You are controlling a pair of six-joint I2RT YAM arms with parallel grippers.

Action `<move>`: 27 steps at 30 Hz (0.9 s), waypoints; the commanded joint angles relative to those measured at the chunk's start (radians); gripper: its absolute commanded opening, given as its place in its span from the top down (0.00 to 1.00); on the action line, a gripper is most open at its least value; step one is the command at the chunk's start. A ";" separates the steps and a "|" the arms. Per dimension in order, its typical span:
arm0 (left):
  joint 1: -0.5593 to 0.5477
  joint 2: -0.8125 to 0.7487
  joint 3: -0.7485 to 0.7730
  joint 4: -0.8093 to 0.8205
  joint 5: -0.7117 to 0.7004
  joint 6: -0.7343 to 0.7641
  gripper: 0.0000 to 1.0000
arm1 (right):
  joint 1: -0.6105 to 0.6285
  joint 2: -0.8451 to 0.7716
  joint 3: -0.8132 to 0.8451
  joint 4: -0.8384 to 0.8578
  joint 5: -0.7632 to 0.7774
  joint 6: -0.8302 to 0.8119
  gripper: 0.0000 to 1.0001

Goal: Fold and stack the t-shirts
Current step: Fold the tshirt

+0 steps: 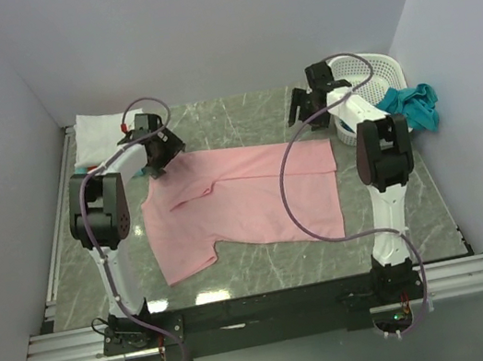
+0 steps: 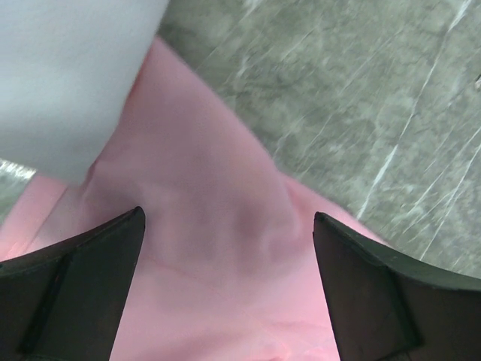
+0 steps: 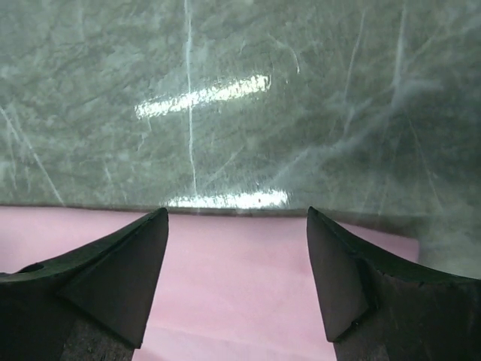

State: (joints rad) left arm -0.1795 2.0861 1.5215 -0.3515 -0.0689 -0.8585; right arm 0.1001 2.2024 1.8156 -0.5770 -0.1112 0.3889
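A light pink t-shirt [image 1: 246, 203] lies spread flat on the marble table, with one sleeve folded in at its left. My left gripper [image 1: 162, 154] hangs open just above the shirt's far left corner, and pink cloth [image 2: 218, 256] fills the gap between its fingers [image 2: 90, 278]. Over the far right corner my right gripper [image 1: 305, 113] stands open, both fingers side by side along the shirt's far hem [image 3: 233, 286]. Neither gripper holds anything. A folded white t-shirt [image 1: 102, 130] rests at the back left. A teal t-shirt [image 1: 411, 104] hangs over the basket's side.
A white lattice basket [image 1: 363, 75] stands at the back right corner. White walls close in the table on the left, back and right. A blurred white surface [image 2: 68, 75] fills the upper left of the left wrist view. Bare marble [image 3: 240, 98] lies beyond the hem.
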 commanded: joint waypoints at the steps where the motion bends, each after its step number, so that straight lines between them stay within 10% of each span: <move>1: -0.006 -0.138 -0.027 -0.063 -0.029 0.029 0.00 | 0.012 -0.160 -0.024 -0.014 0.045 -0.038 0.19; 14: -0.299 -0.770 -0.590 -0.234 -0.215 -0.195 0.01 | 0.105 -0.674 -0.594 0.108 0.096 0.021 0.18; 27: -0.724 -1.008 -0.938 -0.529 -0.233 -0.897 0.00 | 0.110 -0.833 -0.753 0.129 0.093 0.013 0.17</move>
State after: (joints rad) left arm -0.8890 1.1149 0.6262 -0.7879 -0.2672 -1.5127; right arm 0.2096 1.3949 1.0710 -0.4854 -0.0338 0.4068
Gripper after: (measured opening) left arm 0.995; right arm 0.824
